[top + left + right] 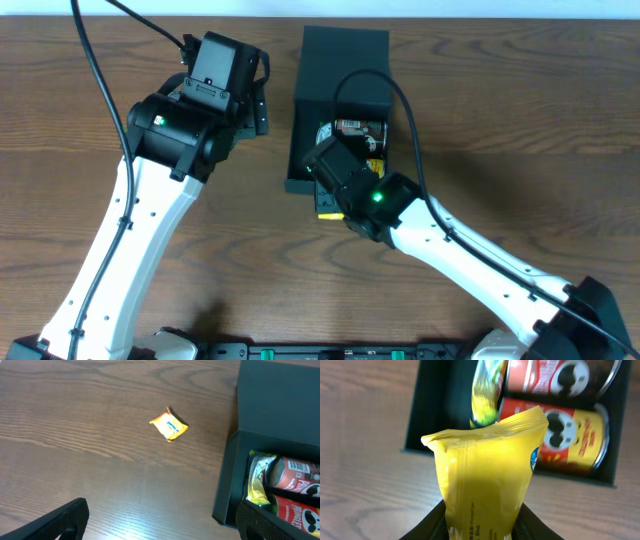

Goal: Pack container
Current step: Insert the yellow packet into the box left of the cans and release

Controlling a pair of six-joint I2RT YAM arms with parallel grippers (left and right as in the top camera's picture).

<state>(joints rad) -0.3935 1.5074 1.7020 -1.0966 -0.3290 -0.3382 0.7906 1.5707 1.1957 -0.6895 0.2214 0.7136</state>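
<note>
Holding a yellow packet [485,475] by its lower end, the right claw [480,530] is clamped shut on it, the packet standing upright between the fingers.

Task object: the box [225,485] lies open directly ahead of the right claw. Its near rim appears to sit just below the packet's top, though the packet hides the exact overlap.

Step in hand, by judgement: placing this packet inside.
- Two cans fill the space ahead and right of the claw: a red can [570,435] nearer and another red can [560,375] beyond it, lying side by side.
- A green packet [487,395] stands on edge against the cans, straight ahead.
- Bare floor shows only as a dark strip ahead and to the left, beside the box wall.
- Recommended: carry the packet forward and left over that strip, clear the near rim, lower it edge-on, then release. A flat drop would likely land on the nearer can or catch the rim.

Surroundings: the left claw [162,505] is spread wide and empty, hovering over the table [75,435]. A small orange sachet [169,425] lies ahead of it on the wood, apart from the box to its right. The lid [345,60] lies open beyond the cans, clear of the approach. A cable arcs above the box; whether it hangs low enough to interfere cannot be determined.
</note>
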